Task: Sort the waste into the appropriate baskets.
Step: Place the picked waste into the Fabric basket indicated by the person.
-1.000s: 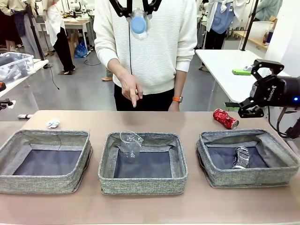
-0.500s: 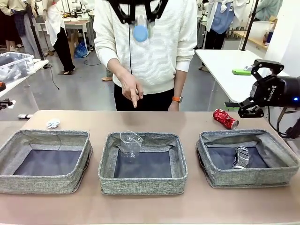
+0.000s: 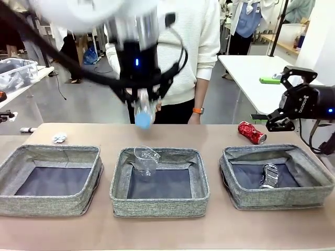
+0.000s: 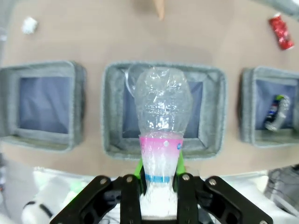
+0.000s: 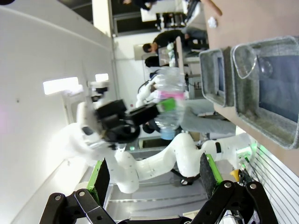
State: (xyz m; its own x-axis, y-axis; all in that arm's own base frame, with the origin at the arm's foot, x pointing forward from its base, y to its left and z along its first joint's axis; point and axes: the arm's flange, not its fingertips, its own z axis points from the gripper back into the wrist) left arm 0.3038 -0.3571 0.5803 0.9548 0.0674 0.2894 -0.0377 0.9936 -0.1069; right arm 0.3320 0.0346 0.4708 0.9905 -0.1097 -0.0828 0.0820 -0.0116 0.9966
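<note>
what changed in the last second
The left gripper, shut on the plastic bottle, came down from the top of the front view; the bottle now hangs cap down above the middle basket. The right gripper stayed open near the red can. The clear cup, crushed can and paper ball lie as before.

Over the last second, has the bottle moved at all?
Yes. The bottle has come down from the top of the front view towards the middle basket, cap pointing down.
</note>
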